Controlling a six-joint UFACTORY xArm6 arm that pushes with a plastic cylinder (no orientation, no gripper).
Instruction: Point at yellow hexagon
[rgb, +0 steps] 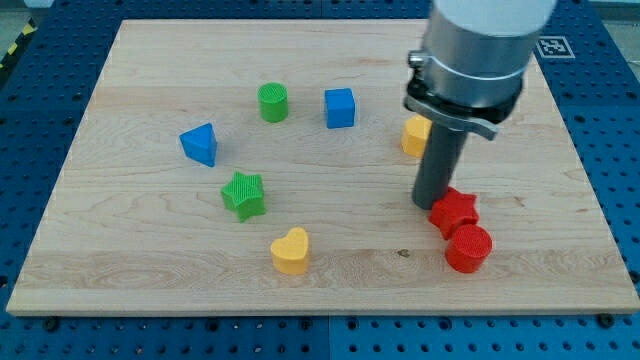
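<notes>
Yellow hexagon (415, 135): right of centre in the upper half of the frame, partly hidden behind the arm's grey housing; only its left part shows. My tip (431, 203) sits below it, down on the wooden board (330, 285), touching or just beside the red star (454, 211). No fingers on this rig, just the straight dark rod, so nothing spread or pinching.

Red cylinder (468, 248) touches the red star on its lower right. Blue cube (340, 107) left of the hexagon, near; green cylinder (272, 102) further left. Blue triangle block (200, 144) and green star (244, 194) left of centre. Yellow heart (291, 251) toward the bottom.

Open room: board centre, the lower left, the strip along the top edge. No containers on the board.
</notes>
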